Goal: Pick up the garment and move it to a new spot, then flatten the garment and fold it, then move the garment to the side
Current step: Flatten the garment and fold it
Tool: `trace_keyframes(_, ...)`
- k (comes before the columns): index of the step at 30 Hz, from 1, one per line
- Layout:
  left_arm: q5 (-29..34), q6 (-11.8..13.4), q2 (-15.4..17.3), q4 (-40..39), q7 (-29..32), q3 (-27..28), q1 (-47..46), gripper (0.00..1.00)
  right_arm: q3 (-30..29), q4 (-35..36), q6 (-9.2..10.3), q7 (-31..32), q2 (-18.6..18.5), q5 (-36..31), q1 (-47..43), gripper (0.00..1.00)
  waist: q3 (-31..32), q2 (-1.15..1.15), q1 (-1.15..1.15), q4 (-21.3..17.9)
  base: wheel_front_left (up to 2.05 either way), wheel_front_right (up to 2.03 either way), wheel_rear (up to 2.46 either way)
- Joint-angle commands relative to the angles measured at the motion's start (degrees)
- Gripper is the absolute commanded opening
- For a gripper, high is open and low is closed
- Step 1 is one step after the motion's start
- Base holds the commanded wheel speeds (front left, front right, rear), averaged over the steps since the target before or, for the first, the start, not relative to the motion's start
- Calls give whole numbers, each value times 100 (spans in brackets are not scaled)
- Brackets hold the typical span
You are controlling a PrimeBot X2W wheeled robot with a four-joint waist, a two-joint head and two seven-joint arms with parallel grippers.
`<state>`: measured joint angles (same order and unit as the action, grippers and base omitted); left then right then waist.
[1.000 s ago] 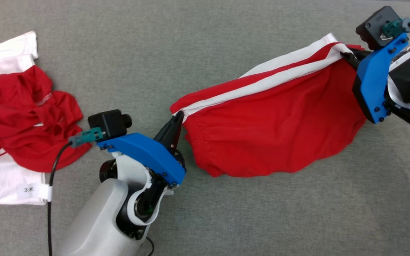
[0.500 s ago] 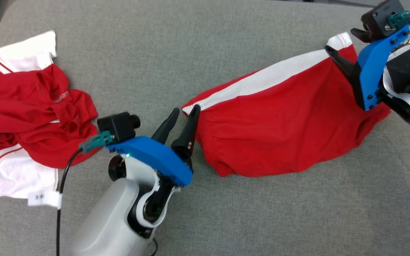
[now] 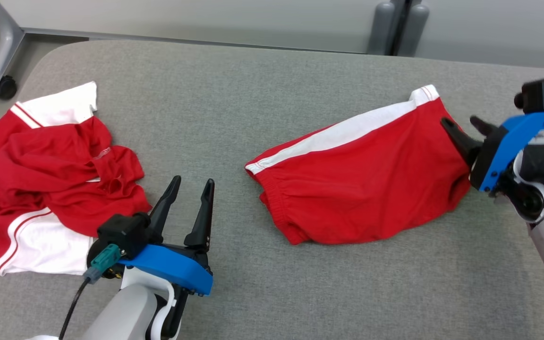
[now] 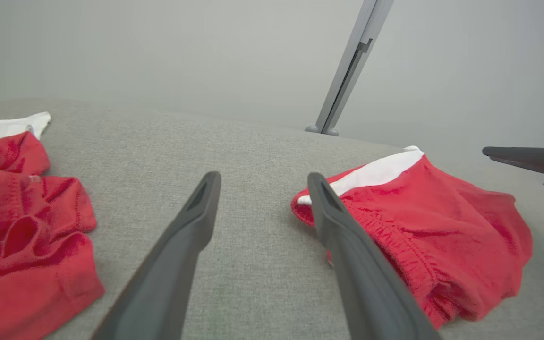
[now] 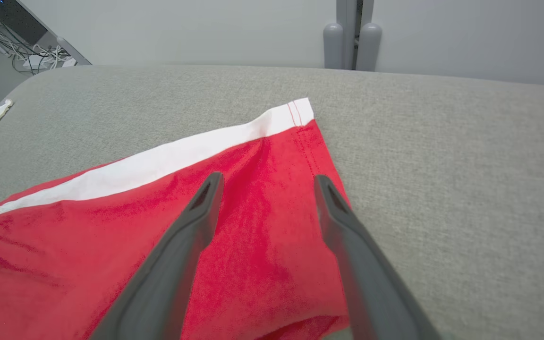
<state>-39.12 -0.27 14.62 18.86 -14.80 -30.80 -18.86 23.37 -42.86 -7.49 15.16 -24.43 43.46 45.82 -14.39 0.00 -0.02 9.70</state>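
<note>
The red shorts (image 3: 361,189) lie on the grey table (image 3: 253,94), right of the middle, white stripe on the far side; the left gripper (image 3: 193,180) stands open and empty, between the shorts and a heap of red and white clothes (image 3: 55,174); the right gripper (image 3: 458,120) is open too, holding nothing, at the right end of the shorts.

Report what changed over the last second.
Both grippers let go of the red shorts. The left gripper, earlier pinching the waistband corner, now stands open and has drawn back clear of it. The right gripper opened at the hem end, its fingers still over the cloth. The shorts settled slack on the grey surface. The crumpled red and white pile stayed as it was.
</note>
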Motion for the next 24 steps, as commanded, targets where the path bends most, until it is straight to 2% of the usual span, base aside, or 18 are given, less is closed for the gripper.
trace_keyframes(1, 183, 54, 27, 48, -37, -5, 16, 100, -84, -158, -1, -48, -6, -81, -101, 100, -26, 0, 2, 65, 0, 0, 0)
trace_keyframes(3, 433, 86, -61, 6, -39, 119, 47, 100, -205, -404, -1, -114, -31, -224, -76, 100, -112, 0, 2, 156, 0, 0, 0)
trace_keyframes(10, 942, -107, -231, -42, -43, 435, 130, 100, -571, -1385, -1, -393, 45, -1170, 462, 100, -509, 0, 2, 468, 0, 0, 0)
trace_keyframes(15, 1162, -234, -365, -47, -44, 611, 127, 100, -659, -1951, -1, -208, 200, -1549, 721, 100, -639, 0, 2, 608, 0, 0, 0)
trace_keyframes(18, 1272, -290, -432, -19, -45, 701, 149, 100, -572, -2180, -10, -35, 444, -1651, 620, 100, -609, 0, 2, 626, 0, 0, 0)
trace_keyframes(19, 1296, -311, -449, -9, -45, 729, 161, 100, -467, -2177, -18, 50, 546, -1690, 562, 95, -590, 0, 2, 616, 0, 0, 0)
trace_keyframes(20, 1320, -328, -465, 3, -45, 745, 165, 100, -379, -2133, -25, 97, 618, -1683, 498, 33, -575, 0, 2, 598, 0, 0, 0)
trace_keyframes(21, 1346, -331, -483, 9, -45, 762, 163, 100, -298, -2059, -31, 130, 667, -1641, 437, 0, -556, 0, 2, 572, 0, 0, 0)
trace_keyframes(24, 1405, -377, -478, 14, -45, 842, 170, 100, -95, -1789, -18, 53, 580, -1584, 318, 0, -480, 0, 2, 422, 0, 0, 0)
